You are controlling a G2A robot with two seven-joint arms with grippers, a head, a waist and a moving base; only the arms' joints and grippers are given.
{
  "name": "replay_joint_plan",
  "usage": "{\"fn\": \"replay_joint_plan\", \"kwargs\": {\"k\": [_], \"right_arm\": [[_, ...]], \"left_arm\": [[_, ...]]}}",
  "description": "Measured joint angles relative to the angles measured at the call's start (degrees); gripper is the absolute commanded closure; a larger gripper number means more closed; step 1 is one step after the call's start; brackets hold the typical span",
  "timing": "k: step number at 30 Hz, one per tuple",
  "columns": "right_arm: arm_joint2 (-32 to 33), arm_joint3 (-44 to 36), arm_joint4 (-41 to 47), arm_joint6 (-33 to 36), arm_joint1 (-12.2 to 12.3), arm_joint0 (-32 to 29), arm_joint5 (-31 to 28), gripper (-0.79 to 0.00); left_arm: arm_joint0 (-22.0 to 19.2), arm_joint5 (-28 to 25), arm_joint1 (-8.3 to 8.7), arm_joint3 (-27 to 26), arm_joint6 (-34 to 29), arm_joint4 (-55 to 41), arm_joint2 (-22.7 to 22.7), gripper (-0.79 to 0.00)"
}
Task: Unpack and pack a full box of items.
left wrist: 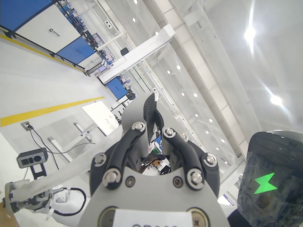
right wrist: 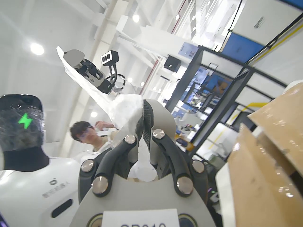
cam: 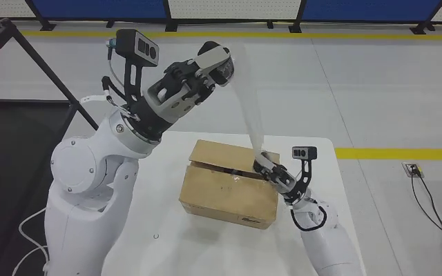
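White packing sheet [cam: 249, 103] stretched taut, slanting up from box [cam: 228, 193] on tabletop [cam: 166, 234]. Left gripper [cam: 224, 65] fingers clamp high end; right gripper [cam: 263, 164] fingers pinch low end at box rim. Advice: raise both ends evenly, avoid tearing.

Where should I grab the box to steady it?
Probably the far flap, at its free edge by the slit, coming from above: it's thin cardboard, slightly ajar, while the box body looks too wide. The left pincer and right pincer hold the sheet.

Left claw [cam: 221, 63] raised, right claw [cam: 263, 164] low
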Motion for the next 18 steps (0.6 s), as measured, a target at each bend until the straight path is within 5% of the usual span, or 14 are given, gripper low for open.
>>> {"fn": "replay_joint_plan", "kwargs": {"k": [7,18], "right_arm": [[0.9,-1.84,-8.61,-10.67,0.41,-1.58,-8.69,0.0],[3.91,-9.38,-20.7,-25.54,0.87,-6.01,-9.77,0.0]], "left_arm": [[4.12,-0.12,0.66,-1.2,-0.46,-0.05,-3.33,0.0],[9.64,-1.37,1.42,-2.92,0.39,0.41,-7.09,0.0]]}}
